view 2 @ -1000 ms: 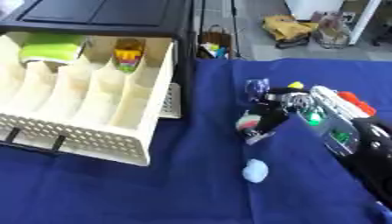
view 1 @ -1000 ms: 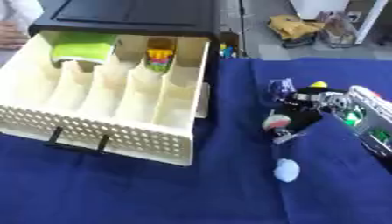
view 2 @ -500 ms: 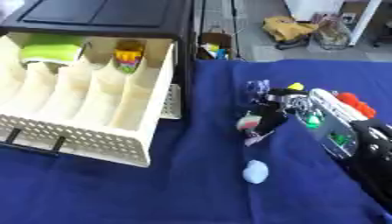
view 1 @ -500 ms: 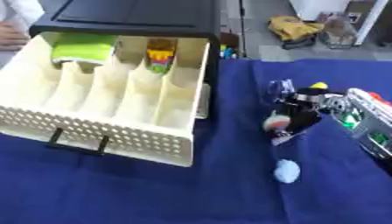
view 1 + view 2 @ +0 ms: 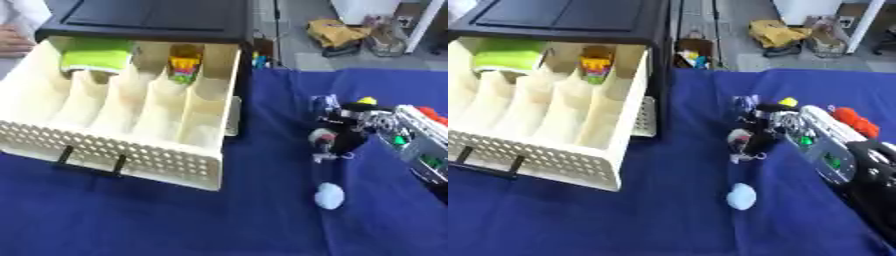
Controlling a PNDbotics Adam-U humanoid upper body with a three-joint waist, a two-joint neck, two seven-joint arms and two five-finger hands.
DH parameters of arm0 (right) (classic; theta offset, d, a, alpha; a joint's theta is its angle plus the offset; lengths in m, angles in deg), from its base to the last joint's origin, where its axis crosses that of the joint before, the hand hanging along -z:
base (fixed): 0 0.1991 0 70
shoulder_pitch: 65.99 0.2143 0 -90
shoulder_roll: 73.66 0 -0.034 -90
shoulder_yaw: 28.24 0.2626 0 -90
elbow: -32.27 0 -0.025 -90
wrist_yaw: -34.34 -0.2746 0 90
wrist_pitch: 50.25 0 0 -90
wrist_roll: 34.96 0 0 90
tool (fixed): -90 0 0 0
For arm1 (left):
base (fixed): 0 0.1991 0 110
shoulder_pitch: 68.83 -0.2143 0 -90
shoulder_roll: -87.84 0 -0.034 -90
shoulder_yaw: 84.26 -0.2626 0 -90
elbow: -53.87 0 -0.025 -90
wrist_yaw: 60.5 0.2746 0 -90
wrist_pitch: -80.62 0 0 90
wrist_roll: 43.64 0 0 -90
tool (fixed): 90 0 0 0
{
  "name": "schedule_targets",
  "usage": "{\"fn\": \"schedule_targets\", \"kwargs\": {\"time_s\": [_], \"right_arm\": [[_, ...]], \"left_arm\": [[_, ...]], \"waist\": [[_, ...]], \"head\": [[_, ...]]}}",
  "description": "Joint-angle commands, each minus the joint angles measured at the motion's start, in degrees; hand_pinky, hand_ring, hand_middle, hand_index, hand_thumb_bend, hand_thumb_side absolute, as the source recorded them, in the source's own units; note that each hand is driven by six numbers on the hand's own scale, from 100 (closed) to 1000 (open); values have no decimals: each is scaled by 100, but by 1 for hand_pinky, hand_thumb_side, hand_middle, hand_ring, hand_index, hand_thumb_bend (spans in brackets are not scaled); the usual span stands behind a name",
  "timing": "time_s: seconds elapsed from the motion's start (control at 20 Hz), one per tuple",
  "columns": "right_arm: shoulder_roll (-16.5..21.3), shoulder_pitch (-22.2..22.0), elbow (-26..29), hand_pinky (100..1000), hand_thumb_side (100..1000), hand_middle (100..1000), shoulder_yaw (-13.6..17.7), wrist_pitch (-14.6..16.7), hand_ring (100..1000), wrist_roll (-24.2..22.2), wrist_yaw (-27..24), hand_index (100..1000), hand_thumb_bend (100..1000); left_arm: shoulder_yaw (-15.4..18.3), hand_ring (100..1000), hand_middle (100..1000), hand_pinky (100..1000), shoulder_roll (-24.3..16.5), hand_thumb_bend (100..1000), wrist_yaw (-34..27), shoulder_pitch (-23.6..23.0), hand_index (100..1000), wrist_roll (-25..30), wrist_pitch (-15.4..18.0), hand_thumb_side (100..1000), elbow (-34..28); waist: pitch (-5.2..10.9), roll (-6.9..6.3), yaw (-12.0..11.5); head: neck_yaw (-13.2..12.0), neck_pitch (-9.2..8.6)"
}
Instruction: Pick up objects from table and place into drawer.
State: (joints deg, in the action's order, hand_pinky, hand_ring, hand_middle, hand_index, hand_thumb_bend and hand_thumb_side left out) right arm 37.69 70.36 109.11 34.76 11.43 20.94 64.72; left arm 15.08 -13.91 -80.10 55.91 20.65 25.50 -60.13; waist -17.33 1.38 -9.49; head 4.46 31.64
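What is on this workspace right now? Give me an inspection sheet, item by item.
Surface: blue cloth covers the table.
Job's things: cream drawer pulled open, with a green item and a yellow-red item at the back of its compartments; pale blue object on the cloth; small dark item at the right hand's fingers.
Clutter: red thing and yellow thing beyond the arm.
Hands: right hand curled on the small dark item; left hand not seen.
Cables: nothing seen.
Surroundings: floor with yellow bag.

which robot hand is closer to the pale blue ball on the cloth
Right. The right hand reaches in just behind the pale blue ball. The left hand shows in neither view.
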Motion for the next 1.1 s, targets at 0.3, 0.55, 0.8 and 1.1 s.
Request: {"fn": "schedule_targets", "kwargs": {"time_s": [0.3, 0.55, 0.8, 1.1], "right_arm": [[407, 42, 729, 578, 285, 388, 97, -201, 607, 177, -243, 529, 131], [538, 67, 1007, 573, 289, 377, 94, -258, 601, 239, -260, 508, 100], [794, 131, 1501, 573, 300, 372, 137, -269, 599, 213, -194, 498, 100], [1086, 310, 2193, 574, 336, 363, 333, -307, 597, 105, -211, 479, 100]], "left_arm": [[41, 487, 569, 392, -173, 179, -18, 43, 761, 14, 6, 986, -59], [42, 487, 569, 392, -186, 180, -25, 46, 761, 24, 7, 985, -59], [40, 487, 569, 393, -208, 181, -35, 44, 761, 35, 5, 985, -59], [34, 488, 569, 394, -246, 182, -40, 34, 761, 45, -4, 986, -59]], "waist": [[166, -18, 21], [184, -11, 23], [210, 2, 41], [261, 36, 85]], "head": [[-16, -50], [-24, -45], [-33, -31], [-47, 16]]}}
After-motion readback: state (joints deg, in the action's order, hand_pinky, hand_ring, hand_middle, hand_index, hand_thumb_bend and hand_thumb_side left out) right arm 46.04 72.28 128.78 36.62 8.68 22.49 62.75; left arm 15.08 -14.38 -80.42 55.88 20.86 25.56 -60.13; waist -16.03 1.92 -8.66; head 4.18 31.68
